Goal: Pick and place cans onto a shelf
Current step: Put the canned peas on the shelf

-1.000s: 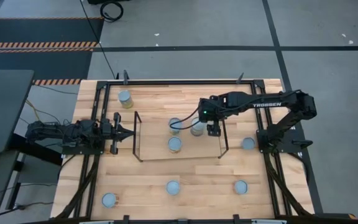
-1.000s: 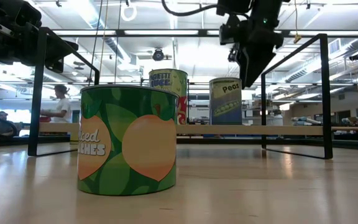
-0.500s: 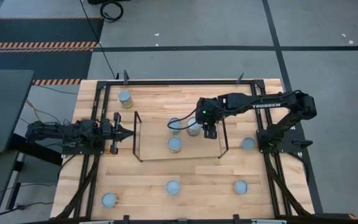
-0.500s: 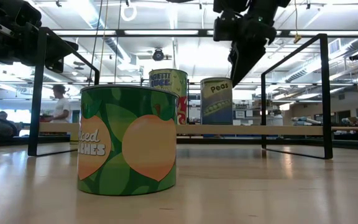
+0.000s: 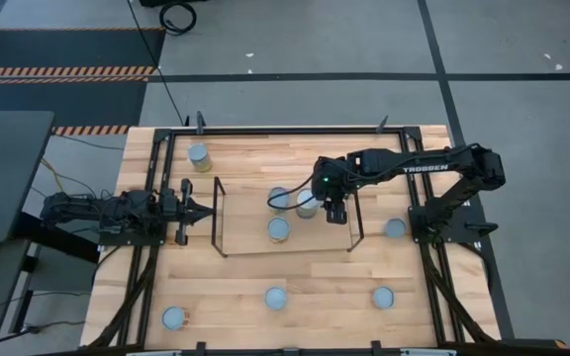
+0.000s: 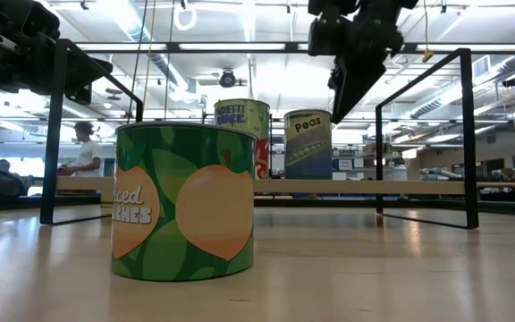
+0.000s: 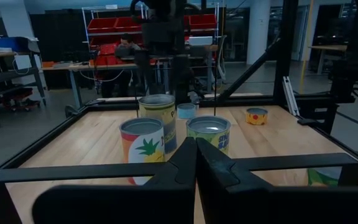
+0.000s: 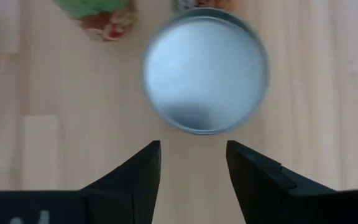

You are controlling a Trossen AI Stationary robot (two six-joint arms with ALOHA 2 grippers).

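The shelf [image 5: 245,242] stands mid-table with three upright cans on it: a peas can [image 5: 307,204] [image 6: 308,143], one just to its left [image 5: 278,196], and one nearer the front [image 5: 278,229]. My right gripper [image 5: 334,212] [image 8: 191,149] is open and empty, pointing down just to the right of the peas can's silver lid [image 8: 207,74]; a strip of wood shows between its fingertips and the rim. My left gripper [image 5: 202,210] [image 7: 196,155] is shut and empty, waiting at the shelf's left end frame.
Other cans stand on the table: far left [image 5: 198,156], right of the shelf [image 5: 395,227], and three along the near side [image 5: 173,317] [image 5: 275,297] [image 5: 382,297]. The middle near can is the green peaches can [image 6: 184,201]. Black wire end frames [image 6: 463,134] flank the shelf.
My right gripper has gone a little toward the table's left, staying above the shelf. The peas can has slid a short way along the shelf toward the left, closer to its neighbour, and has stayed upright.
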